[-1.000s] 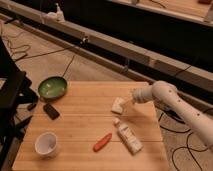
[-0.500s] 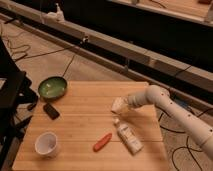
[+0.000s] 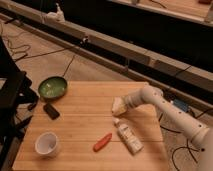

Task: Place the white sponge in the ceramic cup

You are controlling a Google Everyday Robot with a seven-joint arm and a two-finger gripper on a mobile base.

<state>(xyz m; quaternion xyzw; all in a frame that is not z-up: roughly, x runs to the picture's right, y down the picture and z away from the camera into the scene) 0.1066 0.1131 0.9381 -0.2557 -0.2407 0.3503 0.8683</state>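
The white sponge [image 3: 117, 105] lies on the wooden table [image 3: 85, 122], right of its middle. My gripper [image 3: 123, 106] comes in from the right on a white arm and sits right at the sponge, fingers open and low over the tabletop. I cannot tell whether the fingers touch the sponge. The ceramic cup [image 3: 47, 144] stands upright near the front left corner, far from the gripper, and looks empty.
A green bowl [image 3: 52, 88] sits at the back left with a black flat object [image 3: 51, 111] in front of it. A white labelled bottle [image 3: 129, 136] lies just in front of the sponge, and a red-orange stick [image 3: 102, 142] lies left of it. Cables run across the floor.
The arm has reached further left, bringing the gripper up against the sponge. The sponge and the other objects have stayed where they were.
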